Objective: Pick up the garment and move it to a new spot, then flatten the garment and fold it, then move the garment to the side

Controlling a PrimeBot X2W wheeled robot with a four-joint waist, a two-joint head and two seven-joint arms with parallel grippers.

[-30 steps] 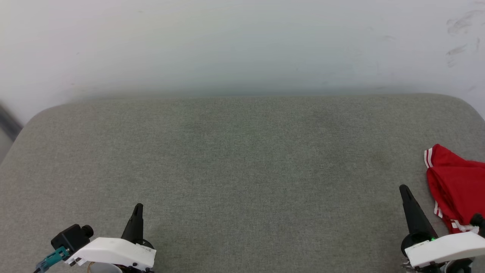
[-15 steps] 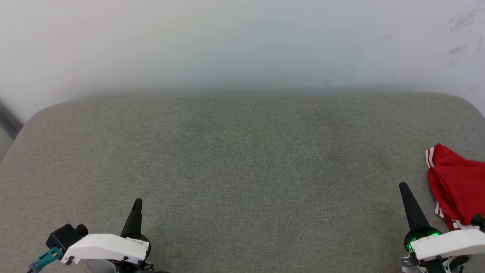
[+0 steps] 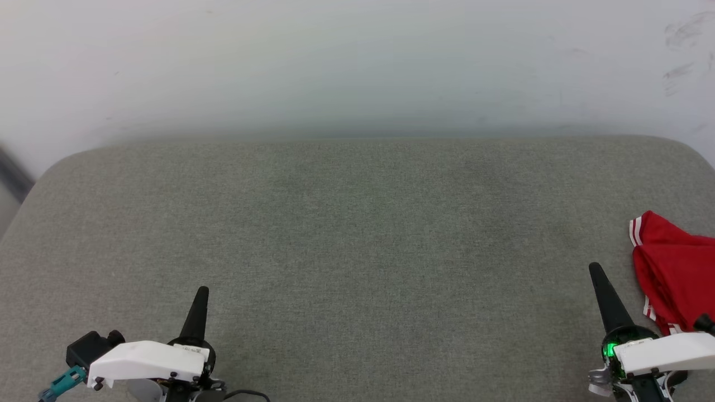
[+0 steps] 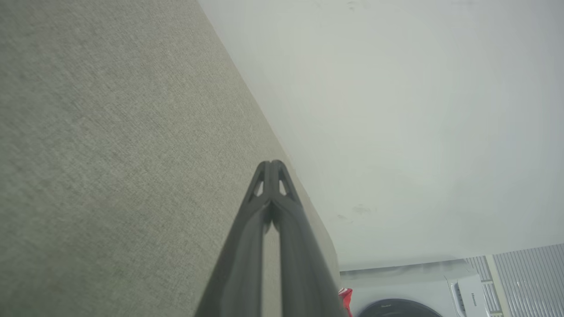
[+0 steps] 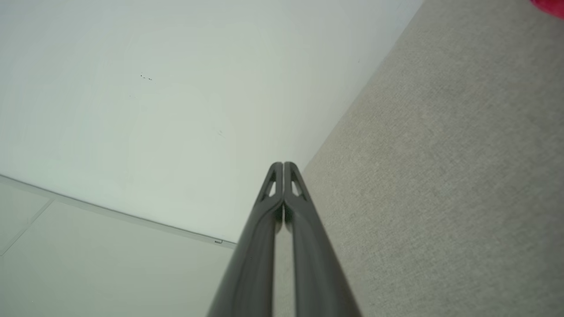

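Garment (image 3: 673,273) of bright red jersey lay bunched at the far right edge of the grey upholstered pad (image 3: 357,234), its striped trim showing and much of it cut off by the head view's border. Over the last second it had not stirred. What changed was small. Both arms moved forward a touch, away from the robot, and a green lamp (image 3: 609,350) on the right wrist came up brighter. The left gripper (image 3: 201,293) stood at the lower left, well apart from the cloth. The right gripper (image 3: 595,272) stood just beside it without touching. Each pincer had its fingers pressed together on nothing, as both wrist views showed plainly (image 4: 272,164) (image 5: 282,164).

To my eye that meant no hold on the shirt and no work on it at that instant. The visible part looked rumpled rather than squared. Lying off to one side like that, it could have been waiting to be lifted or already set aside.

Around it, the pad was backed by a plain white wall (image 3: 357,67). A washing machine (image 4: 396,304) stood beyond the pad's end, past a sliver of red (image 4: 346,297). Nothing lay between either gripper and the cloth.
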